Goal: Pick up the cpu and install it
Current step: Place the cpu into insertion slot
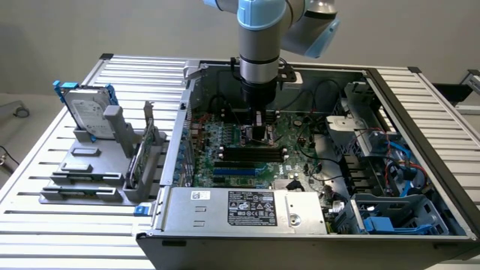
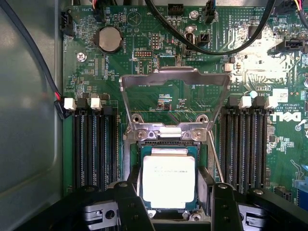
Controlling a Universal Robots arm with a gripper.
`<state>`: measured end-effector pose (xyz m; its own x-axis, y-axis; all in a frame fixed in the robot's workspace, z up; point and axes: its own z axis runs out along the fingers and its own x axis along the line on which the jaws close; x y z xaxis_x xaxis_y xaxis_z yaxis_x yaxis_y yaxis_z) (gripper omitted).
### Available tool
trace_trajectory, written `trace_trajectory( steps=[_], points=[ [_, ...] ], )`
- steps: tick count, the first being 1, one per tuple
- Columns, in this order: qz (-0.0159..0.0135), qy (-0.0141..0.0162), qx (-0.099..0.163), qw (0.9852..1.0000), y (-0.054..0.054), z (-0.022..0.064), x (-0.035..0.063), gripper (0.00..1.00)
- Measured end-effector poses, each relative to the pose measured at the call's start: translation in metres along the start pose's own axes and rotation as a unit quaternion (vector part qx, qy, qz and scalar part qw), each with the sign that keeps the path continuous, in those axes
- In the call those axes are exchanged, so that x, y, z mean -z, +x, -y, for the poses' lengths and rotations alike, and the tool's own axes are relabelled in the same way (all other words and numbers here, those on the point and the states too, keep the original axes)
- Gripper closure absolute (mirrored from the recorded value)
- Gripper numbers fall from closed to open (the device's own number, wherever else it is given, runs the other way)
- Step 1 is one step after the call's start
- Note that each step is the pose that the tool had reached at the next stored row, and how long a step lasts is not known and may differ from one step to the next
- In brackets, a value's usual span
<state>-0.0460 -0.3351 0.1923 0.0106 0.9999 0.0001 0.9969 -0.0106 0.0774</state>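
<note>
The claw [image 2: 169,192] grips the cpu [image 2: 168,168] by its two sides right over the socket [image 2: 166,143], whose metal lid [image 2: 173,76] is flipped up so it fits in.

The arm [image 1: 262,50] is being held vertically at the exterior view's upper centre, wrist pointing straight down. The jaws of the gripper [image 2: 169,195] are being pressed against the sides of the cpu [image 2: 168,168].

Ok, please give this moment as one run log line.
gripper: low at socket | cpu: in or just over socket | lid: raised
</note>
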Motion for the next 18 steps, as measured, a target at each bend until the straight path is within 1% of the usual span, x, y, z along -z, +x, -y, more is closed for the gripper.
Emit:
trace_trajectory(
  steps=[3,4,5,6,8,13,18],
  points=[
    [-0.0001,-0.0001,0.000,1.0000,0.0001,0.0000,-0.0001,0.45],
    [-0.0009,-0.0004,0.000,1.0000,0.0004,-0.0001,-0.0005,0.45],
    [-0.0012,-0.0006,0.000,1.0000,0.0005,-0.0002,-0.0008,0.44],
    [-0.0007,-0.0005,0.000,1.0000,0.0004,-0.0002,-0.0006,0.38],
    [0.0002,0.0000,0.000,1.0000,0.0000,0.0000,0.0000,0.38],
    [0.0004,0.0000,0.000,1.0000,0.0000,0.0000,0.0001,0.38],
    [0.0004,0.0000,0.000,1.0000,0.0000,-0.0003,0.0034,0.38]
  ],
)
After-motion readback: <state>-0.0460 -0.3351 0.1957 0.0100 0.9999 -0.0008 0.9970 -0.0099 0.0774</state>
